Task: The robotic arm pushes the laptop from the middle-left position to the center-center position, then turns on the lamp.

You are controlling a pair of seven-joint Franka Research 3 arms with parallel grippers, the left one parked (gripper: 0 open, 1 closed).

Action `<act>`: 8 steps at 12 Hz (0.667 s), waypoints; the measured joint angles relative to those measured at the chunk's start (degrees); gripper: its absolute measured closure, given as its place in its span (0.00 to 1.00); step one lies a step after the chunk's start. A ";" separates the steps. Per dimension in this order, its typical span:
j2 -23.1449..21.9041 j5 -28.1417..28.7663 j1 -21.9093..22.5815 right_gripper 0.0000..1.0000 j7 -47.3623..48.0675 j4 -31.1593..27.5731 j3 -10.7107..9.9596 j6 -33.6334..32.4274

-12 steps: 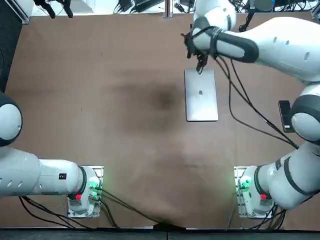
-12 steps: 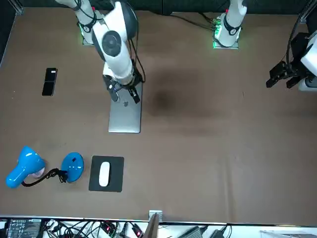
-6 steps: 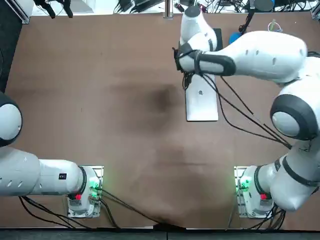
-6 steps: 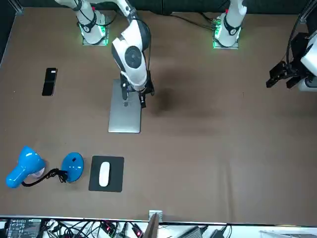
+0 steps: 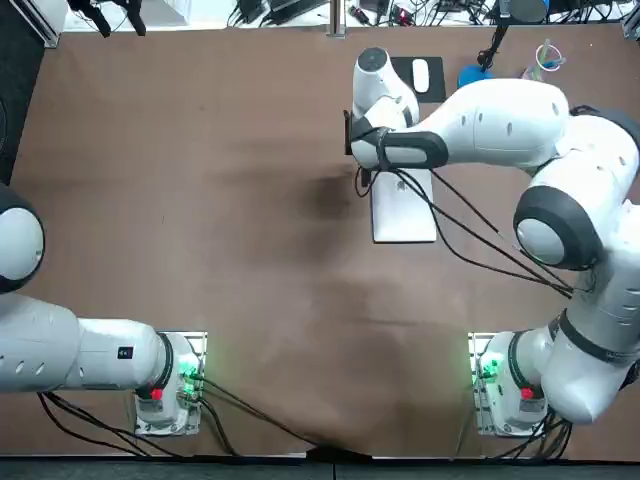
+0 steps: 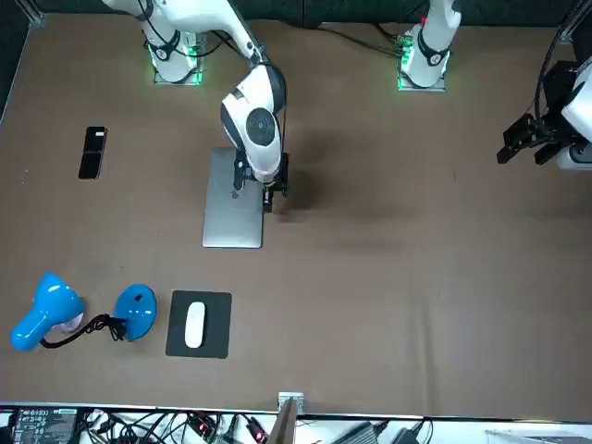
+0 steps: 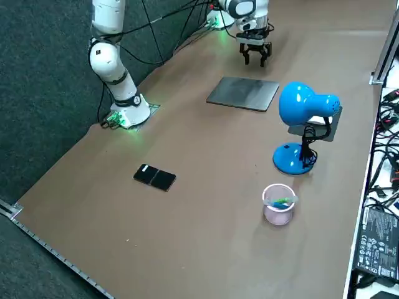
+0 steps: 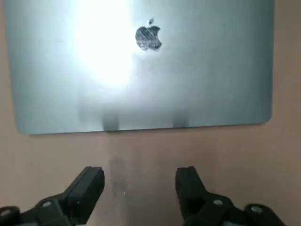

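Brown table (image 5: 200, 150): push not yet begun.
Right gripper (image 8: 140, 173), fingers apart and empty, waits just beside laptop (image 5: 405, 215); lamp (image 7: 304, 109) step remains.

Smooth, sheeny metal laptop (image 8: 141, 66); matt black fingers (image 8: 91, 181) of the right gripper (image 8: 140, 176) just beside it; matt tabletop (image 5: 200, 200).

We recorded a white right arm (image 5: 500, 110), dark joint bands (image 5: 405, 150), black cables (image 5: 470, 235), green base light (image 5: 488, 368); black right gripper (image 8: 139, 174) beside the laptop (image 5: 405, 215).
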 joint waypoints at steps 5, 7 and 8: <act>2.28 -1.09 1.24 0.06 3.90 -2.27 -0.08 6.98; 2.40 -1.55 1.24 0.05 4.07 -4.46 -0.29 10.74; 2.39 -1.75 1.24 0.05 4.22 -5.51 -0.49 12.57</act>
